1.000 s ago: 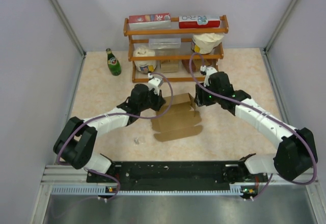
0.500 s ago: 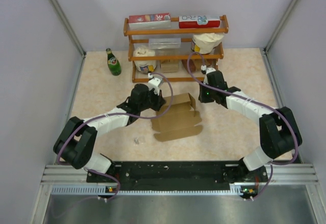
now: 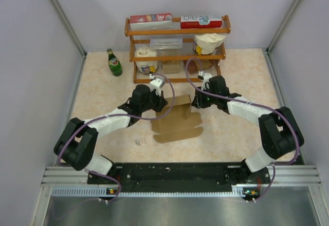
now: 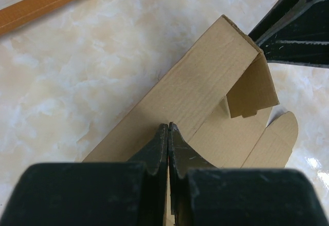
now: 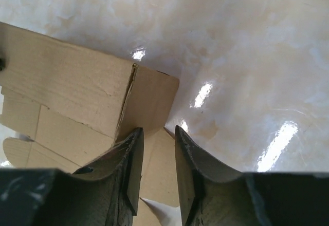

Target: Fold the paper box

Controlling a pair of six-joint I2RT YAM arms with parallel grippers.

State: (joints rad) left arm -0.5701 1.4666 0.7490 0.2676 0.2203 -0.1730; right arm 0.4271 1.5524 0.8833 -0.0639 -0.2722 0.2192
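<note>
The paper box (image 3: pixel 177 123) lies half-folded on the table (image 3: pixel 103 92) between both arms. The left gripper (image 4: pixel 168 128) is clenched on its raised back wall, while the right gripper (image 5: pixel 158 131) has its jaws slightly apart, astride the end flap.

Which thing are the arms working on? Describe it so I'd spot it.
Find the wooden shelf at the back. Just in front lies the paper box, half-folded with one wall upright. Unlike the printed cartons on the shelf's top, it is plain brown.
</note>
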